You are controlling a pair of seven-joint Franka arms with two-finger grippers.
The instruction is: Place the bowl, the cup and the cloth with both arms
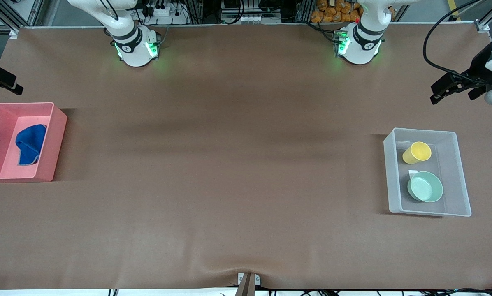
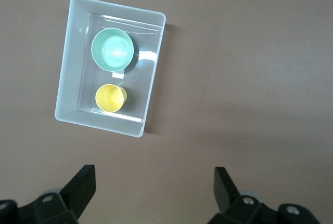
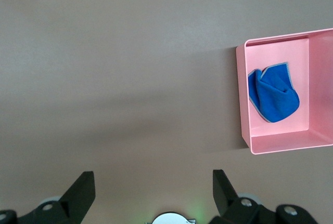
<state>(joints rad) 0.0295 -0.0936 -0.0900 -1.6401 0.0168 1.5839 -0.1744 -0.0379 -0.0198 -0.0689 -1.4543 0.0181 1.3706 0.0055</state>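
Observation:
The pale green bowl [image 1: 425,186] and the yellow cup [image 1: 417,152] sit in a clear plastic bin [image 1: 460,172] toward the left arm's end of the table. The bowl is nearer to the front camera than the cup. Both show in the left wrist view: bowl [image 2: 113,50], cup [image 2: 110,97]. The blue cloth [image 1: 29,144] lies crumpled in a pink bin [image 1: 52,144] toward the right arm's end, and shows in the right wrist view [image 3: 272,94]. My left gripper [image 2: 154,174] is open and empty, high over bare table beside the clear bin. My right gripper [image 3: 153,177] is open and empty, high over bare table.
In the front view the left gripper [image 1: 449,88] hangs at the table's end above the clear bin, the right gripper [image 1: 3,78] at the other end above the pink bin. The brown table cover [image 1: 237,172] stretches between the bins. The arm bases stand along the table's edge farthest from the front camera.

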